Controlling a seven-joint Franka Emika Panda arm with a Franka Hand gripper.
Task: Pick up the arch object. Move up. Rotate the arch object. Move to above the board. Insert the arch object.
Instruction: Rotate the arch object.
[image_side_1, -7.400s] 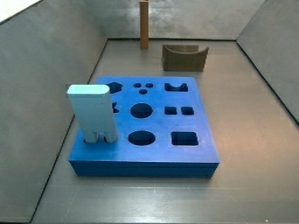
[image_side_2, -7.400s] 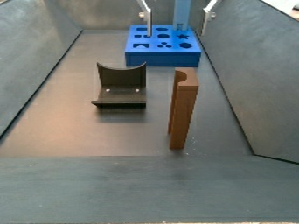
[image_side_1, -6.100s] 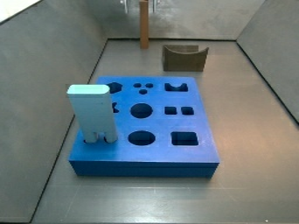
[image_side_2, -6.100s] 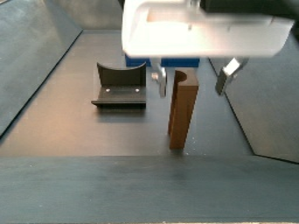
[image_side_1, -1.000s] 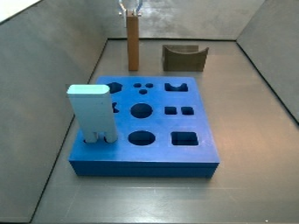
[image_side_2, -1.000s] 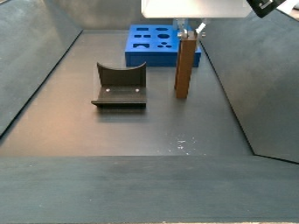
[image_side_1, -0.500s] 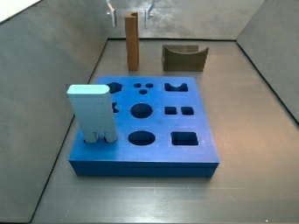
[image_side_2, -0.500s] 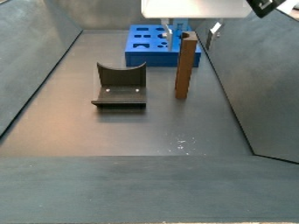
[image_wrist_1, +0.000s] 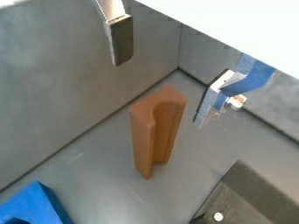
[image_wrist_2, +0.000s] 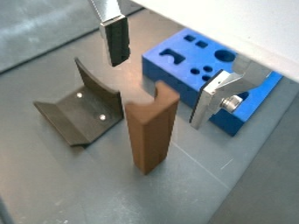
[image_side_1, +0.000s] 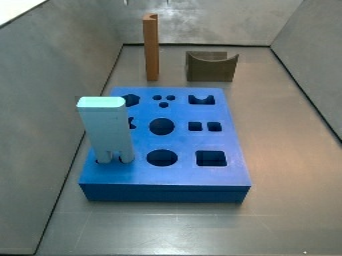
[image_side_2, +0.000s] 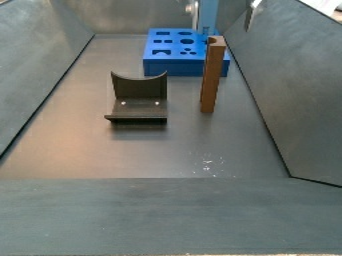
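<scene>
Grey walled floor carries the arch object (image_wrist_1: 156, 134), upright, long axis vertical, directly beneath the end effector (image_wrist_1: 167, 66), fingers spread wide and empty

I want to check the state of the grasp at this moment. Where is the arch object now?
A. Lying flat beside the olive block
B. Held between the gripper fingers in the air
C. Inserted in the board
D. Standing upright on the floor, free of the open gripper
D: the arch object stands upright on the floor, and the gripper is open above it, fingers clear of it.
</scene>
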